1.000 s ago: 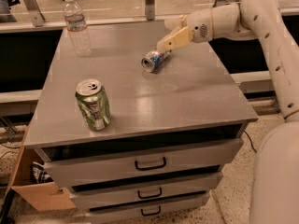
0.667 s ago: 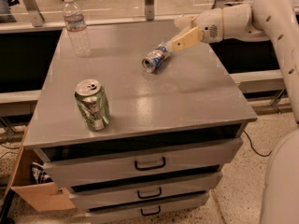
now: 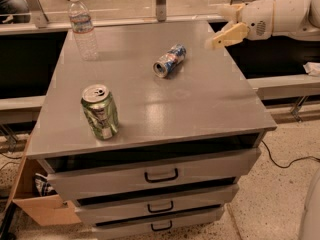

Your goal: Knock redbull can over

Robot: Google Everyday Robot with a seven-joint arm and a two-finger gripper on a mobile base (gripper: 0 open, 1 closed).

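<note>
The redbull can [image 3: 170,60] is slim, blue and silver. It lies on its side on the grey cabinet top [image 3: 200,104], behind the middle, with its silver top end facing the front left. My gripper [image 3: 218,25] hangs over the right rear edge of the top, to the right of the can and clear of it. Its tan fingers [image 3: 227,35] stand apart and hold nothing.
A green soda can [image 3: 100,112] stands upright at the front left. A clear water bottle [image 3: 82,27] stands at the back left corner. The cabinet has three drawers [image 3: 160,175]. A cardboard box [image 3: 35,204] sits on the floor at lower left. A cable [image 3: 285,161] lies on the floor at right.
My gripper has drawn back to the right, away from the redbull can. The can lies on its side in all frames.
</note>
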